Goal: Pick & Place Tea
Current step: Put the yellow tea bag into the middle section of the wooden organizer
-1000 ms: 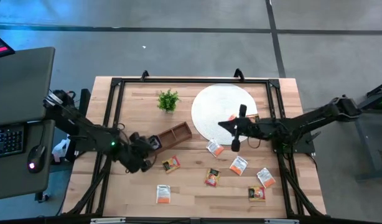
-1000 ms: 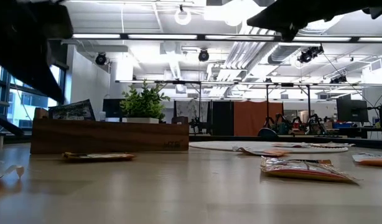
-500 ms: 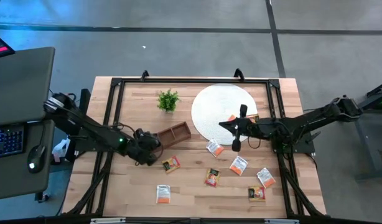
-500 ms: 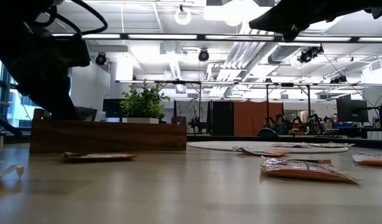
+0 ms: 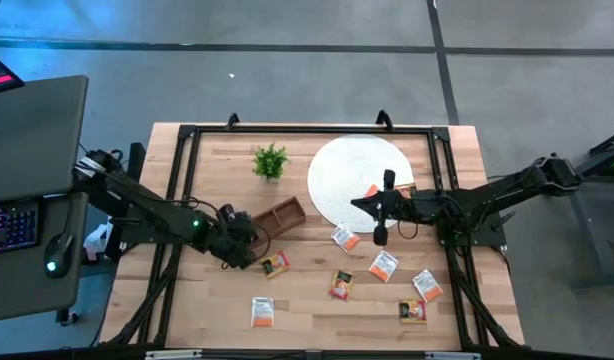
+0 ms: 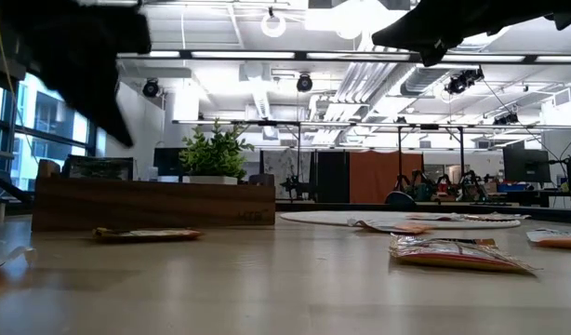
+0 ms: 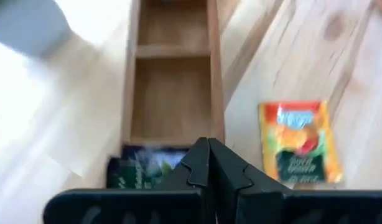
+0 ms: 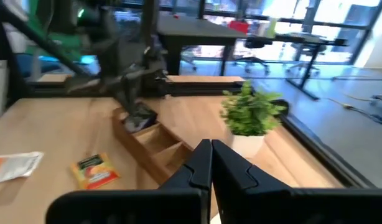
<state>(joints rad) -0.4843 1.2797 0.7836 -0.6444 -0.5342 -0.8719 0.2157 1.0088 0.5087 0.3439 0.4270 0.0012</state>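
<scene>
I've got the left gripper sitting over the near-left end of the wooden tray, fingers pressed together with nothing between them as far as the wrist view shows. A dark sachet is in the end compartment right below the fingertips, standing up above the tray wall in the right wrist view, so I'd say the drop is basically done and the job now is getting clear.

My plan: lift straight up before swinging anywhere, because the fingers are close to the tray wall and a sideways drag would probably shove the whole tray. It looks light enough to slide.

Next candidate is the orange sachet lying flat on the table just near of the tray. From above its long axis runs diagonally, roughly parallel to the tray, printed face up. I'd rotate the wrist to pinch across the short side.

Other sachets are scattered flat to the right and near side of the table, and two sit on the white disc.

The right gripper hovers at the disc's near edge, fingers together, holding nothing.
</scene>
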